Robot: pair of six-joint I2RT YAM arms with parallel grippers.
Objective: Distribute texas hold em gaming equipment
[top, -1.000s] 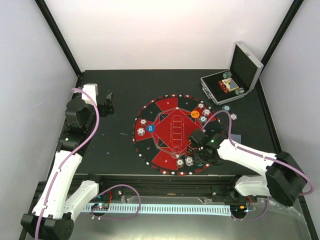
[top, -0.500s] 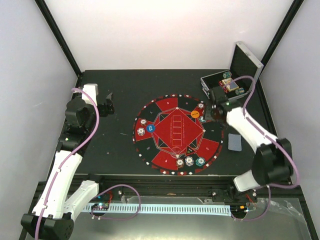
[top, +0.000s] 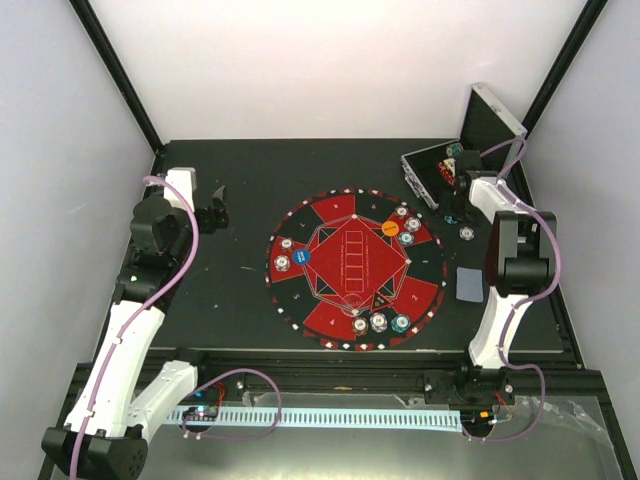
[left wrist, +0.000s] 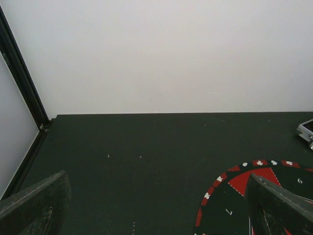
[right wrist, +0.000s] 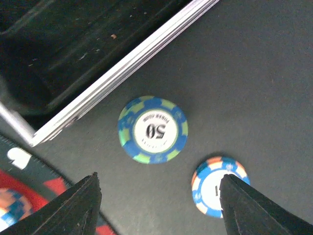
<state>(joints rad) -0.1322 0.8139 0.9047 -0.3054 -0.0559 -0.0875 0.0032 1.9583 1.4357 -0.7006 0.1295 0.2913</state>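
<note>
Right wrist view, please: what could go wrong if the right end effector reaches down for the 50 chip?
The 50 chip lies flat, close beside the silver case, so the open right end effector might catch the case's edge. The 1 chip sits nearby and could be knocked away. A chip lying flat may also slip from the grasp.

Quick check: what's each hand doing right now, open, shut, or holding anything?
Left hand: open, holding nothing.
Right hand: open, holding nothing, poised over the 50 chip lying on the table.
</note>
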